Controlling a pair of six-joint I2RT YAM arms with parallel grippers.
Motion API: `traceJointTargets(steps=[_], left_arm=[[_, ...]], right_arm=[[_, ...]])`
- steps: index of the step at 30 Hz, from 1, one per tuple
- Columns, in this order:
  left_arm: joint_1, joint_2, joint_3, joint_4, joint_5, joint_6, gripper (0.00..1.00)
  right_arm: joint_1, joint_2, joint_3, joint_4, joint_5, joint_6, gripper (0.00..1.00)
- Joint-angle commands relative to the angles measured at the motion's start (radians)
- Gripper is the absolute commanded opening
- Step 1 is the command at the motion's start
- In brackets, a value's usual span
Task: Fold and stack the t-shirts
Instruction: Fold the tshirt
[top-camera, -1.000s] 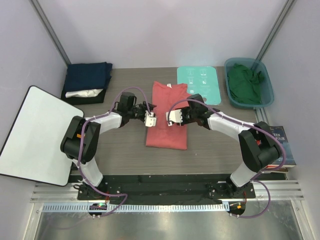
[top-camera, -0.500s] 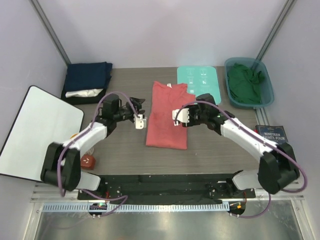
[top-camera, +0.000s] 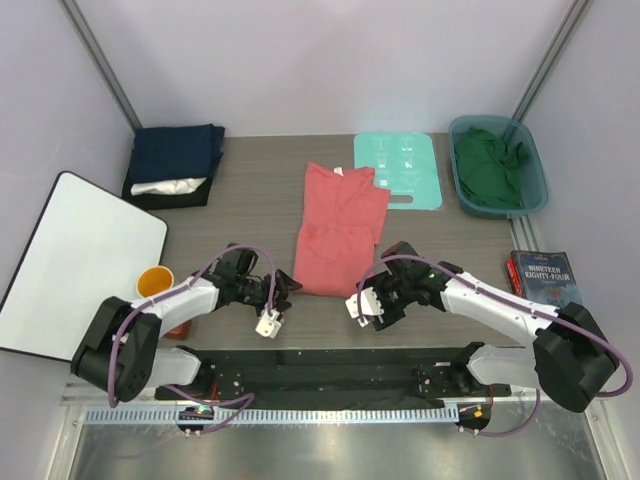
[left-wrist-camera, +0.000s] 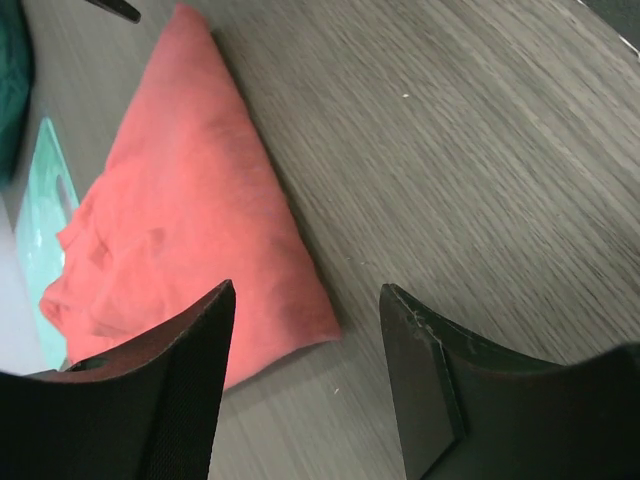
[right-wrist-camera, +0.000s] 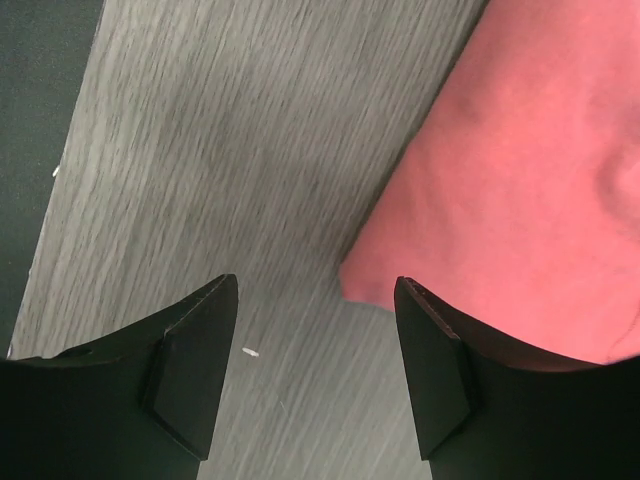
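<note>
Coral-red t-shirt (top-camera: 340, 230) lies beyond left claw (top-camera: 268, 322) and right claw (top-camera: 359, 305), both held low, spread wide.

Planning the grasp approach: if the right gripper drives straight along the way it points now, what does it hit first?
Probably the table, right beside the near corner of the coral-red t-shirt. The right gripper is open and that corner sits just inside its gap. Depth is unclear, so it could touch cloth first.

Overhead camera; close wrist cameras facing coral t-shirt (top-camera: 340, 228)
</note>
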Motion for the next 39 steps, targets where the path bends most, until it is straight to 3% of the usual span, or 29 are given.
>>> traceJointTargets(steps=[1, 12, 32, 36, 37, 39], left_arm=[[-0.006, 0.051, 0.034, -0.020, 0.043, 0.102, 0.60], [-0.011, 0.104, 0.057, 0.046, 0.021, 0.073, 0.59], [-0.011, 0.314, 0.115, 0.326, -0.056, -0.017, 0.57], [-0.011, 0.323, 0.124, 0.337, -0.057, -0.034, 0.55], [-0.011, 0.321, 0.123, 0.337, -0.057, -0.037, 0.52], [-0.011, 0.311, 0.123, 0.327, -0.057, -0.048, 0.41]], right_arm=[[0.021, -0.001, -0.062, 0.161, -0.009, 0.058, 0.69], [0.027, 0.012, -0.150, 0.382, 0.091, 0.081, 0.69], [0.027, 0.123, -0.143, 0.491, 0.126, 0.080, 0.68], [0.027, 0.142, -0.127, 0.468, 0.121, 0.051, 0.54], [0.027, 0.145, -0.121, 0.448, 0.120, 0.046, 0.36], [0.027, 0.154, -0.097, 0.426, 0.121, 0.048, 0.18]])
